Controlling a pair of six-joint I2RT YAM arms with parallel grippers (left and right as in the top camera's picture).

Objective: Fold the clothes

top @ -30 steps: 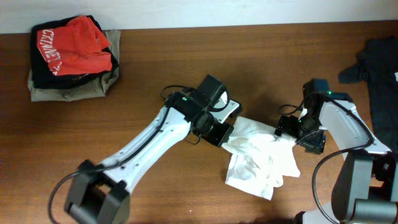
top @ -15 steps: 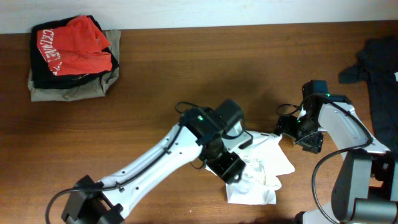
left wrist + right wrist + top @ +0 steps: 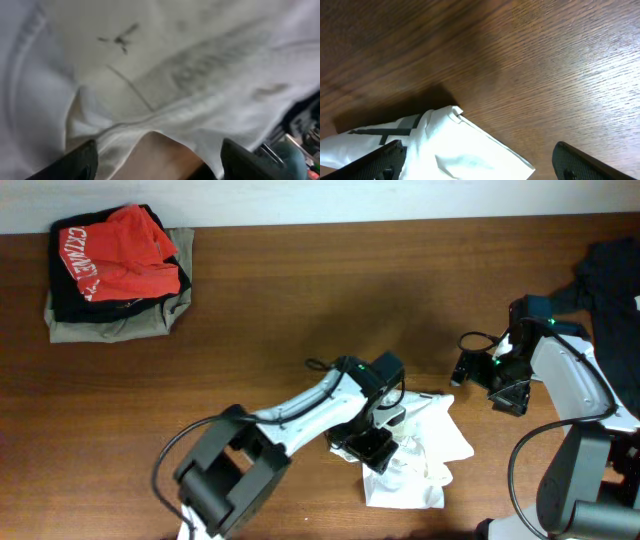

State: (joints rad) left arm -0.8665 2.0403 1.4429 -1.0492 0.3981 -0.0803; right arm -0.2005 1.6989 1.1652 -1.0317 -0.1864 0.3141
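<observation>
We saw the white garment [image 3: 425,445] lying crumpled on the wooden table [image 3: 300,310], right of centre and close to the near edge. Its long axis ran roughly from the far side to the near side, leaning a little. A loose corner pointed up and right toward the right arm, and the wider, squarer end lay lowest in the overhead view, by the table's front edge. Folds were bunched along its left side.

The left gripper [image 3: 372,442] sat low over that left side, touching the cloth or just above it; we could not tell which from overhead. In its wrist view white fabric filled nearly the whole frame and carried a small dark printed mark [image 3: 118,41]. Its two fingers [image 3: 80,161] stood wide apart, with a patch of bare wood between them and nothing pinched.

The right gripper [image 3: 468,370] hung just beyond the garment's upper-right corner, apart from it. Its wrist view showed its fingers [image 3: 380,162] spread wide and empty. That corner lay between them, pointing toward the top of the frame, and a dark stripe [image 3: 385,131] ran along the cloth's left edge.

At the far left corner sat a stack of folded clothes [image 3: 110,320] with a red shirt [image 3: 120,255] on top. A dark garment [image 3: 610,275] lay heaped at the far right edge.
</observation>
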